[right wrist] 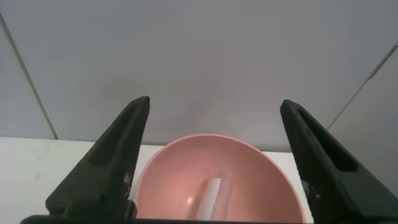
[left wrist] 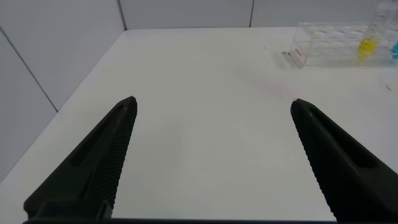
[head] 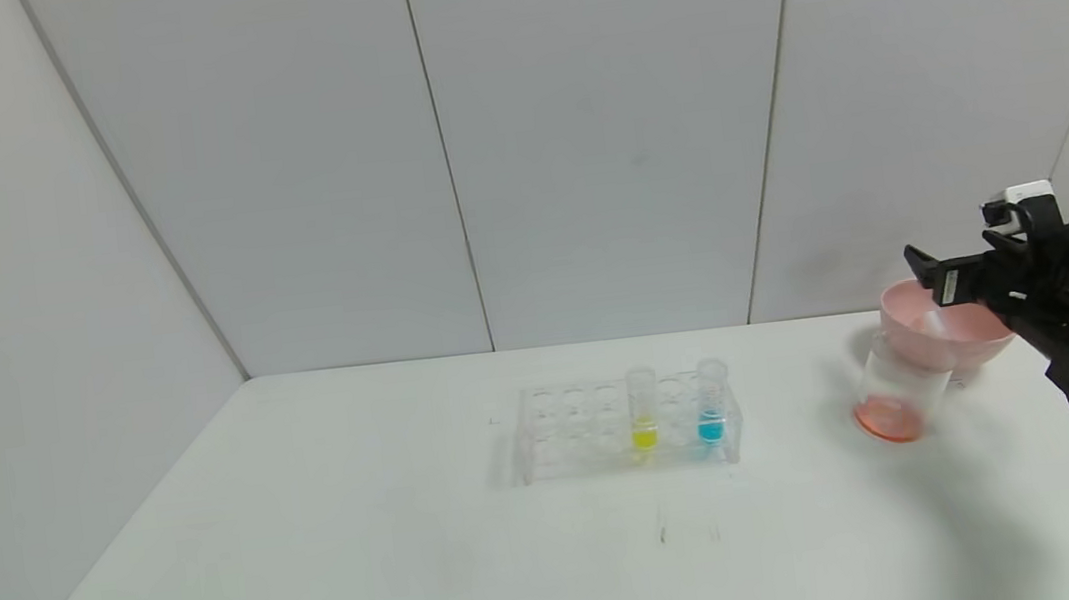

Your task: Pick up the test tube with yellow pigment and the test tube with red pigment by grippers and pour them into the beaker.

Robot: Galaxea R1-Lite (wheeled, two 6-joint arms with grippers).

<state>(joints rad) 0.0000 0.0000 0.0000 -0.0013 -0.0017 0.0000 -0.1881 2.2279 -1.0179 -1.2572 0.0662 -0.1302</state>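
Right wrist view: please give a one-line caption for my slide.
Open right gripper jaws above the pink bowl, a clear tube lying inside.

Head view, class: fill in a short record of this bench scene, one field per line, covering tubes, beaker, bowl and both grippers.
rack: clear tube rack, mid-table
yellow tube: test tube with yellow pigment, upright in rack
blue tube: blue tube, upright in rack
beaker: beaker, orange-red liquid at bottom
bowl: pink bowl, tilted on top of beaker, a tube lying inside
right gripper: jaws open, above bowl
left gripper: jaws open, over bare table
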